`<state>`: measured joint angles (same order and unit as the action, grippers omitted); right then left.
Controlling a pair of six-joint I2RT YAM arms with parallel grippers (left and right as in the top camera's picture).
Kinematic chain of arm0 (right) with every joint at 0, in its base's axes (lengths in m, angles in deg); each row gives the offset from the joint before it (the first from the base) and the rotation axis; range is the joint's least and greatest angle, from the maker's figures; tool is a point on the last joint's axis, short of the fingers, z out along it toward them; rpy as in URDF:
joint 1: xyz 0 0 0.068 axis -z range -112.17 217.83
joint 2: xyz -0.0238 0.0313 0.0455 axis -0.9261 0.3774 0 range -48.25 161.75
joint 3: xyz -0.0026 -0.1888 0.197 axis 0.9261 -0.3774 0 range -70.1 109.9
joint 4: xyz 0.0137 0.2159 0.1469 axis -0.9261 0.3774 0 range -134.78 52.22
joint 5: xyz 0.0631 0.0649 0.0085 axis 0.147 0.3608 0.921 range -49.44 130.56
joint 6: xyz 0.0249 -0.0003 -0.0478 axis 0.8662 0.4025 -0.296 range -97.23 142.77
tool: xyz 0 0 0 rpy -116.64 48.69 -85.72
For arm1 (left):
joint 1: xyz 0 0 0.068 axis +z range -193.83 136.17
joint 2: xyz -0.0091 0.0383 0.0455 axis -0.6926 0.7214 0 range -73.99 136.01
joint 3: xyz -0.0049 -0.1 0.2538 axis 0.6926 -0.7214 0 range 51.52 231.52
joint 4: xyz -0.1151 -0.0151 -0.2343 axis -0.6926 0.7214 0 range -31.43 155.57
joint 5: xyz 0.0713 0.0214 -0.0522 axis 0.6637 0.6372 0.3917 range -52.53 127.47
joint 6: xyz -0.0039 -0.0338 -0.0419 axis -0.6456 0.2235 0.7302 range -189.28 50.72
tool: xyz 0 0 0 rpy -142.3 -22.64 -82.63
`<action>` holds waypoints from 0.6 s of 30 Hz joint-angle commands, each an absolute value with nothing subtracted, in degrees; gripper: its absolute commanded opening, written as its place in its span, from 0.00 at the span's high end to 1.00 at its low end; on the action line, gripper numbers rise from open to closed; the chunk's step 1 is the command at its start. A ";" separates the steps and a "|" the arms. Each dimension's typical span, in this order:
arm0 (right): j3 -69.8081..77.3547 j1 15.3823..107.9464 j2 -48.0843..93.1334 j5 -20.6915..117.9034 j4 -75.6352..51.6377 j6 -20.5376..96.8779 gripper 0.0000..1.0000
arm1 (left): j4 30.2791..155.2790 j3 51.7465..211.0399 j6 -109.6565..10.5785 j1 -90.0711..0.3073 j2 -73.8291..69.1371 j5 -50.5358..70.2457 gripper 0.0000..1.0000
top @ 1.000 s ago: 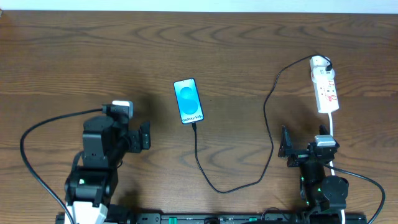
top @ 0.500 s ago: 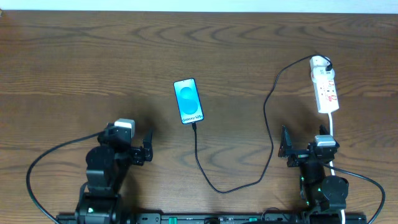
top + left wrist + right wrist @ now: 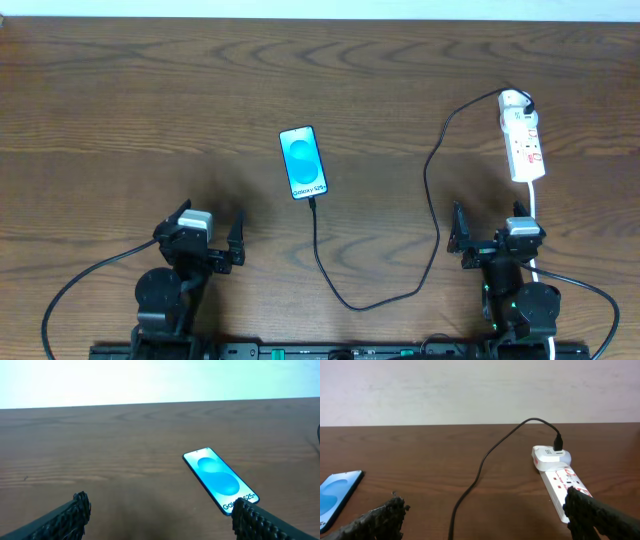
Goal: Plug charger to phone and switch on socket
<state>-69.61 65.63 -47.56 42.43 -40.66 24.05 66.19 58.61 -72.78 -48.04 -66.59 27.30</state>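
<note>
Gaping empty, left pincer (image 3: 160, 510) and right pincer (image 3: 485, 505), phone (image 3: 303, 162) apart.

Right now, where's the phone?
Overhead view: the phone lies screen-up mid-table, slightly left of centre, the charger running from its near end to the socket at right.

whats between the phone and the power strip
Between the phone and the socket, only the charger cable's upward run crosses; otherwise bare table. Clearest in the overhead view, also in the right wrist view.
</note>
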 commanded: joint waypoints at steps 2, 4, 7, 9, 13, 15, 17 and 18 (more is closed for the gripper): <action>-69.79 65.15 -47.95 42.21 -40.49 24.88 0.01 | 64.79 56.84 -73.75 -47.87 -68.17 28.74 0.08; -69.79 65.15 -47.95 42.21 -40.49 24.88 0.01 | 63.46 55.77 -73.75 -47.84 -69.04 29.15 0.08; -69.79 65.15 -47.95 42.19 -40.49 24.88 0.01 | 61.01 54.22 -73.75 -47.84 -70.59 29.22 0.08; -69.79 65.15 -47.95 42.21 -40.49 24.88 0.01 | 59.41 53.30 -73.75 -47.84 -71.38 29.22 0.08; -69.79 65.15 -47.95 42.21 -40.49 24.88 0.01 | 57.19 51.75 -73.75 -47.84 -72.85 29.99 0.08; -69.79 65.15 -47.95 42.19 -40.49 24.88 0.01 | 57.12 51.75 -73.77 -47.80 -73.30 30.79 0.08; -69.79 65.15 -47.95 42.21 -40.49 24.88 0.01 | 57.12 51.75 -73.75 -47.76 -73.94 32.02 0.08; -69.79 65.15 -47.95 42.21 -40.49 24.88 0.01 | 56.92 51.75 -73.75 -47.76 -73.94 32.46 0.08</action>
